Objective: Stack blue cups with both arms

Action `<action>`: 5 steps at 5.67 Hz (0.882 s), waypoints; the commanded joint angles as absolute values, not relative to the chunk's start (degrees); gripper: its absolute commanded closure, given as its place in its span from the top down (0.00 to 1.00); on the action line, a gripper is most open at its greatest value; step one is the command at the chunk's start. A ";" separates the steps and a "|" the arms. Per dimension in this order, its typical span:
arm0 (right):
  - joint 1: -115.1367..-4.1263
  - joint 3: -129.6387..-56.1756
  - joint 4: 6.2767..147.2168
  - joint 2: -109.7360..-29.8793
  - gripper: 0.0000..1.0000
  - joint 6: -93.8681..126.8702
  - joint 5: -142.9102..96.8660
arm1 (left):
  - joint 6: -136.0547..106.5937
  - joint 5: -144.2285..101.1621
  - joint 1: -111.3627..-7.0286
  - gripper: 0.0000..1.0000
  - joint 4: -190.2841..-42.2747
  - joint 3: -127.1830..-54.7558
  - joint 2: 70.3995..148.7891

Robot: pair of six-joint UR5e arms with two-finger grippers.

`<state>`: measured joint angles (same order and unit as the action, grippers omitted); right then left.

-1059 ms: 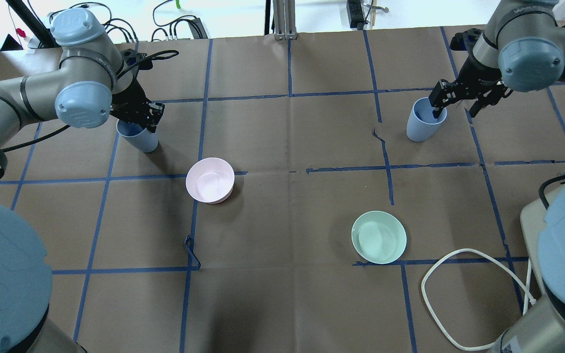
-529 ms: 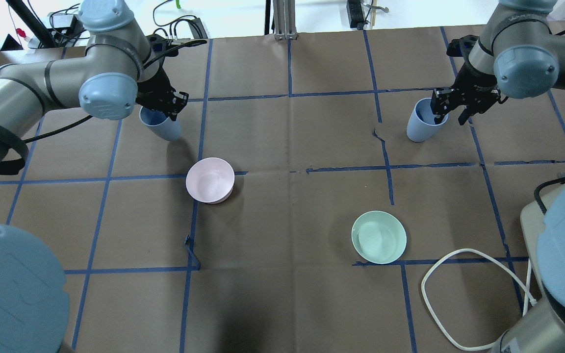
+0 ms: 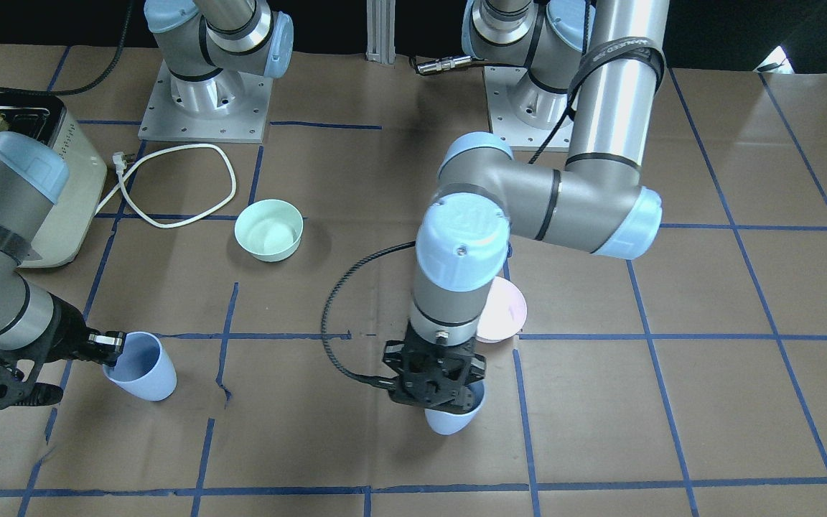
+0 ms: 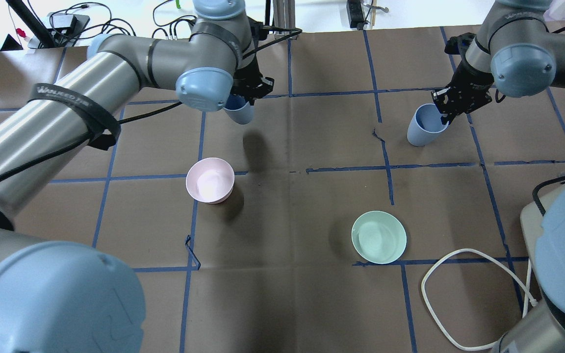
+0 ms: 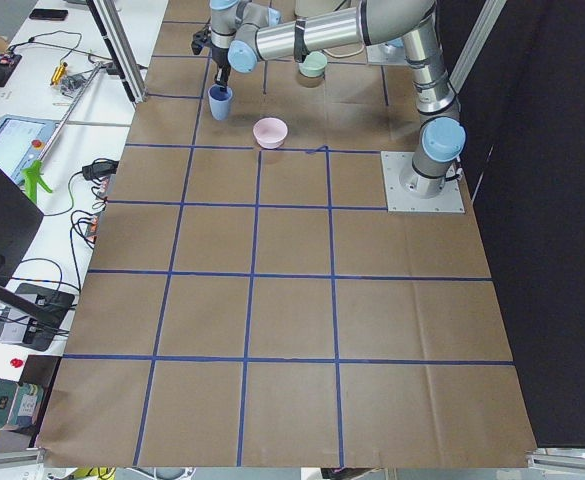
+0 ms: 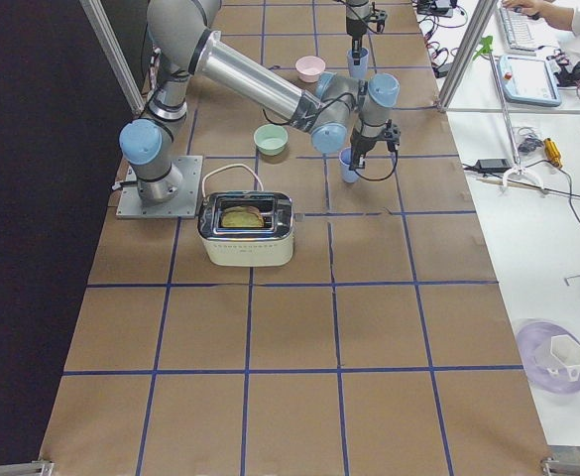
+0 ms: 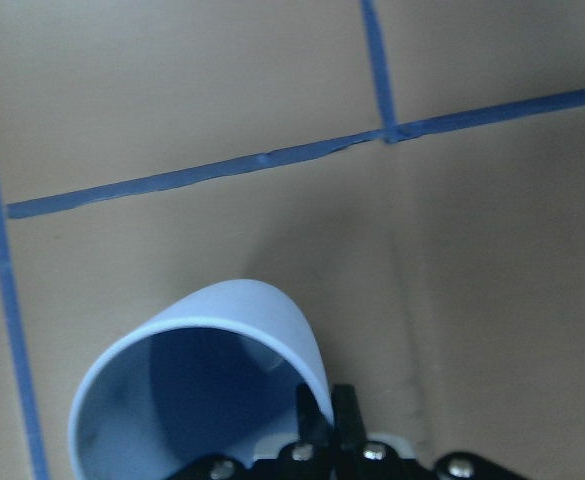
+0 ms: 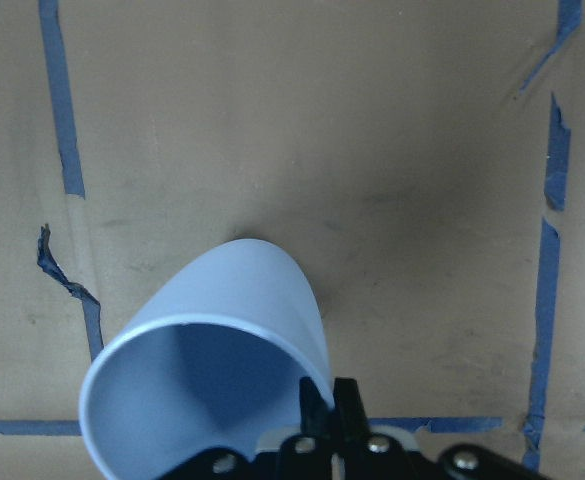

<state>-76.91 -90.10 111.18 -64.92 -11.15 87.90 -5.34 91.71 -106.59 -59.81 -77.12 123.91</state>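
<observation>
My left gripper [image 4: 246, 99] is shut on the rim of a pale blue cup [image 4: 240, 112] and holds it above the table, its shadow well apart below it. The front view shows this cup [image 3: 453, 418] hanging under the gripper [image 3: 439, 393]. In the left wrist view one finger is inside the cup [image 7: 197, 385] and one outside. My right gripper [image 4: 446, 114] is shut on the rim of the second blue cup [image 4: 422, 128], which stands upright on the table at the far right. It also shows in the front view [image 3: 142, 368] and the right wrist view [image 8: 207, 370].
A pale pink bowl [image 4: 210, 180] stands left of centre and a mint-green bowl [image 4: 378, 237] right of centre, nearer the robot. A white cable [image 4: 459, 294] loops at the near right beside a toaster [image 3: 62, 179]. Blue tape lines cross the brown paper, torn in places.
My left arm has lifted its cup and carried it right, toward the table's middle. My right gripper has shut on the other cup's rim, and that cup has barely moved.
</observation>
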 commanded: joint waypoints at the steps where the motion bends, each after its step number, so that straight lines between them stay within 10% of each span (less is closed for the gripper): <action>1: -77.08 -86.16 109.79 -66.69 0.07 -10.55 87.98 | -8.79 91.58 -113.17 0.01 -58.98 -72.96 128.22; 5: -77.61 -72.43 82.82 -74.17 0.07 -10.55 88.07 | -8.52 96.50 -113.38 0.06 -58.89 -73.92 128.75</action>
<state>-77.59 -74.10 87.07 -73.07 -10.55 88.00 -8.35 95.65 -113.35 -58.94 -73.85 128.35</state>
